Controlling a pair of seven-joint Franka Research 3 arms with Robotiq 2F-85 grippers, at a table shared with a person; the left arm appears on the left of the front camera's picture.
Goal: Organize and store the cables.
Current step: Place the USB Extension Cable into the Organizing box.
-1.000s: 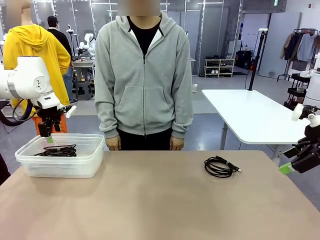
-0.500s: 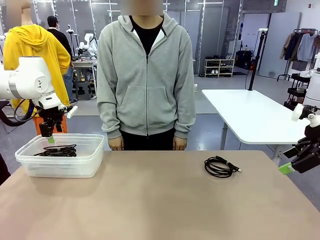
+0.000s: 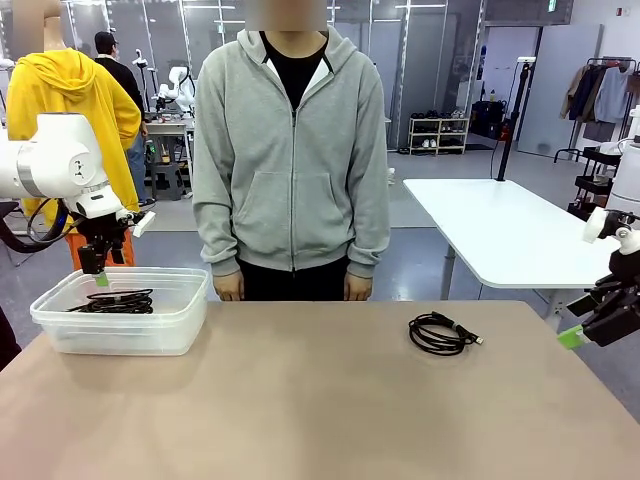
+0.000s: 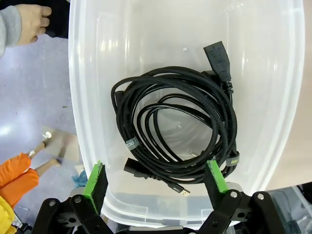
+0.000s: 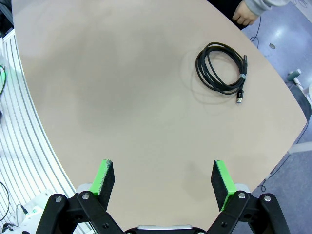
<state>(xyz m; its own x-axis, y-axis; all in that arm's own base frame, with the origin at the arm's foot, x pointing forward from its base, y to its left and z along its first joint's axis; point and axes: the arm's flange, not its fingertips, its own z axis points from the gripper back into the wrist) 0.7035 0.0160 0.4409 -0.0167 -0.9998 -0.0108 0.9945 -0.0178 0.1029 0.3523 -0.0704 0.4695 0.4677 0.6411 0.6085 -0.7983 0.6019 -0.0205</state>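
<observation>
One coiled black cable (image 3: 440, 333) lies on the tan table right of centre, also visible as the cable (image 5: 223, 68) in the right wrist view. Other coiled black cables (image 3: 115, 301) rest inside a clear plastic tub (image 3: 180, 320) at the table's left; from above these cables (image 4: 175, 131) show a chunky plug and small connectors. My left gripper (image 3: 99, 272) hangs open just above the tub, its green pads (image 4: 96, 179) wide apart with nothing between them. My right gripper (image 3: 575, 335) stands open off the table's right edge, its pads (image 5: 105, 175) apart and holding nothing.
A person in a grey hoodie (image 3: 290, 150) stands at the far edge, hands (image 3: 228, 286) hanging at their sides. A white table (image 3: 510, 230) stands behind on the right. The tan table (image 3: 320, 410) is bare in front and in the middle.
</observation>
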